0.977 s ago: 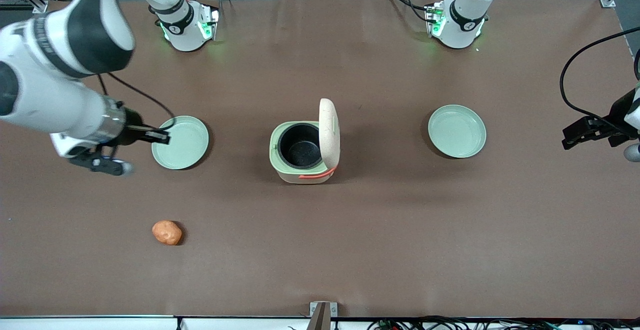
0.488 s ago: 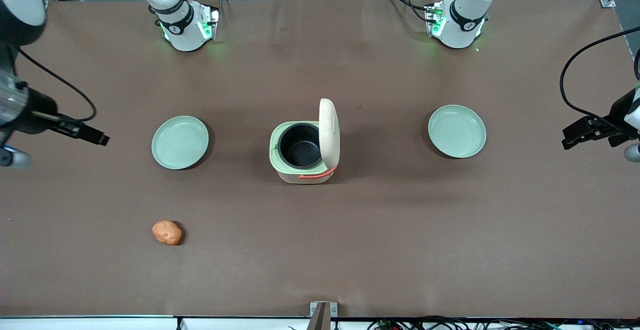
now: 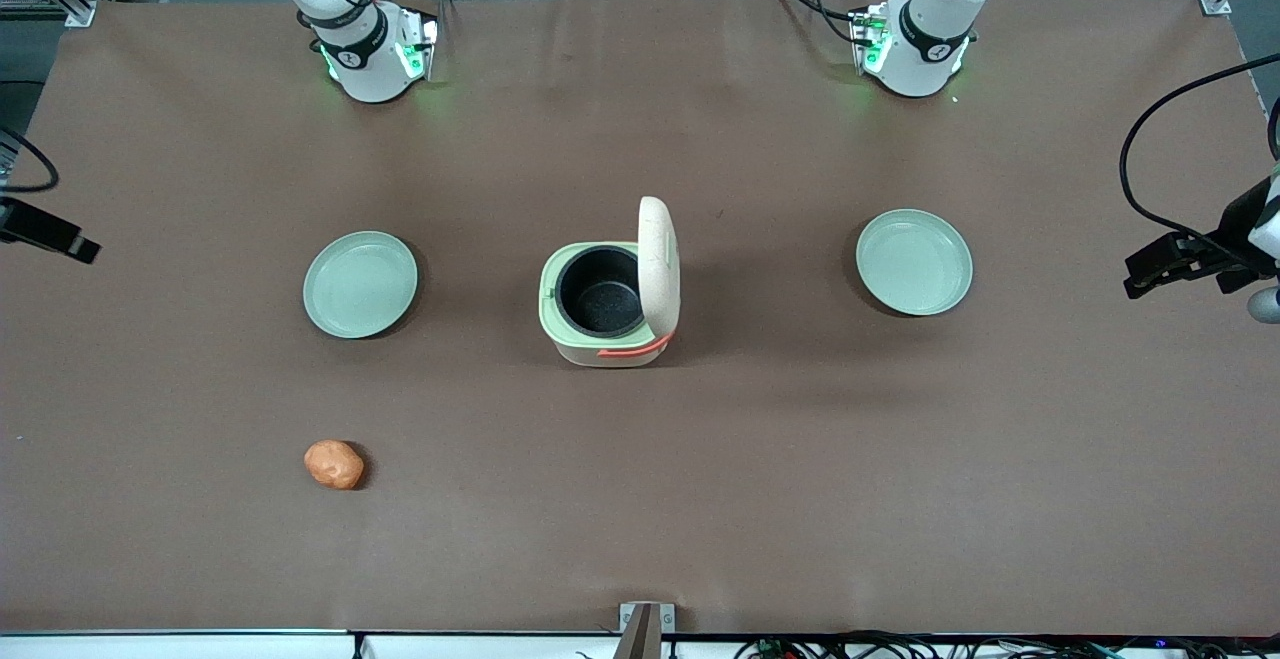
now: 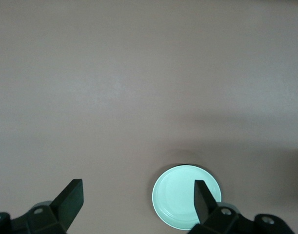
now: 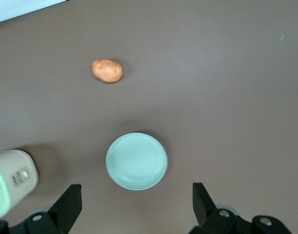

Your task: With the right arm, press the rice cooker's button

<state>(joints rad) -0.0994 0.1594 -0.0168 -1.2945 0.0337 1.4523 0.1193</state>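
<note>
While the small cream-white rounded-square rice cooker (image 3: 608, 289) sits at the middle of the matte brown table cover (image 3: 700, 499), its lid stands upright on edge. The lid is cream and faintly speckled. A pale green rim rings the round black pot, whose inside looks dull and grainy. An orange-red bail handle lies along the side of the cooker nearest the front camera. In the right wrist view the cooker's cream wall (image 5: 12, 178) shows a small squarish button on its face.

The right arm's black two-finger gripper (image 5: 134, 204) hangs high above the table at the working arm's end, well apart from the cooker. Its flat, wedge-shaped fingers (image 5: 70, 200) are spread wide with nothing between them. From the front, only a dark tip of the gripper (image 3: 45, 231) pokes in at the frame edge.

A round pale green plate (image 3: 360, 284), smooth and shallow with a low raised rim, lies beside the cooker toward the working arm's end; it shows between the gripper fingers in the wrist view (image 5: 136, 161). A matching green plate (image 3: 914, 262) lies toward the parked arm's end. A lumpy orange potato-shaped object (image 3: 334, 464), matte-skinned, rests nearer the front camera than the first plate, apart from it.
</note>
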